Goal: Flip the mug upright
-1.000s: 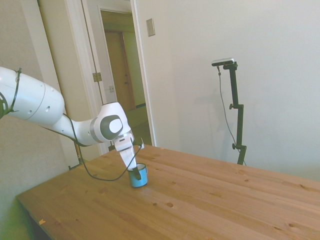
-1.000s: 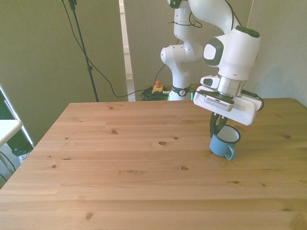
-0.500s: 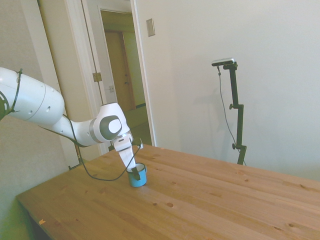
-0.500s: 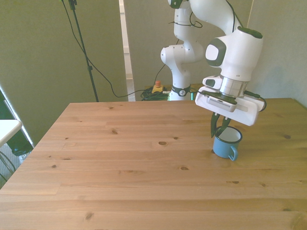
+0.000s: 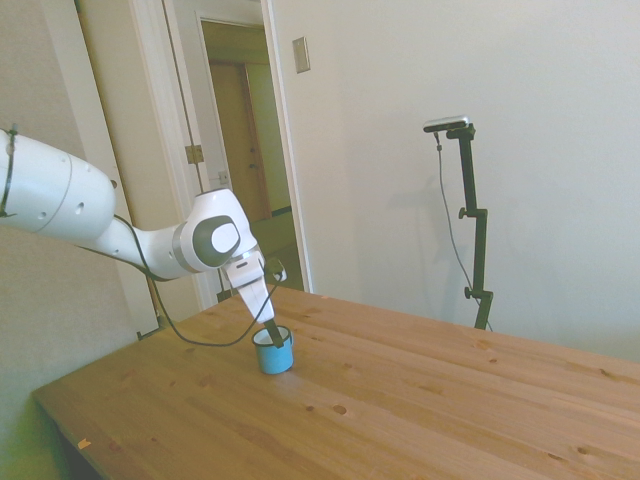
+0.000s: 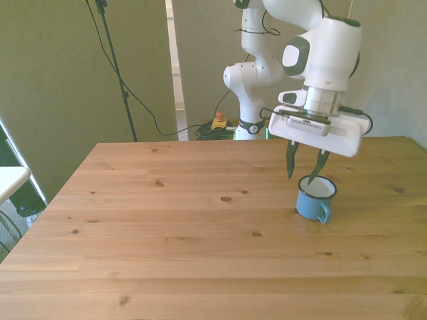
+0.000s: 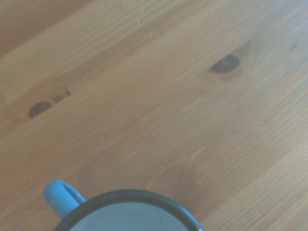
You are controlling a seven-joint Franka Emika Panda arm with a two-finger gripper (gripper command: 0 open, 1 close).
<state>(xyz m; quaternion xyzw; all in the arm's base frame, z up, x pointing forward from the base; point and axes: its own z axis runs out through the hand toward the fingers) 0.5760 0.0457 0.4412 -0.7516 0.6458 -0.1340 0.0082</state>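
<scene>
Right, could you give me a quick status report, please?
Gripper open, just above mug. Mug upright on table, released. Nothing in the way.

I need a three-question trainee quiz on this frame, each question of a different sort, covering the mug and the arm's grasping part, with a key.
1. True or false: the mug lies on its side on the table.
2. Multiple choice: the jaws of the gripper are A) shut on the mug's rim, B) open, with one finger's tip just over the rim, C) pressed flat on the table.
3. Short answer: in the front view, toward which edge of the picture does the mug's handle point?

Key
1. False: it stands upright, mouth up.
2. B.
3. The bottom edge, slightly toward the front view's right.
</scene>
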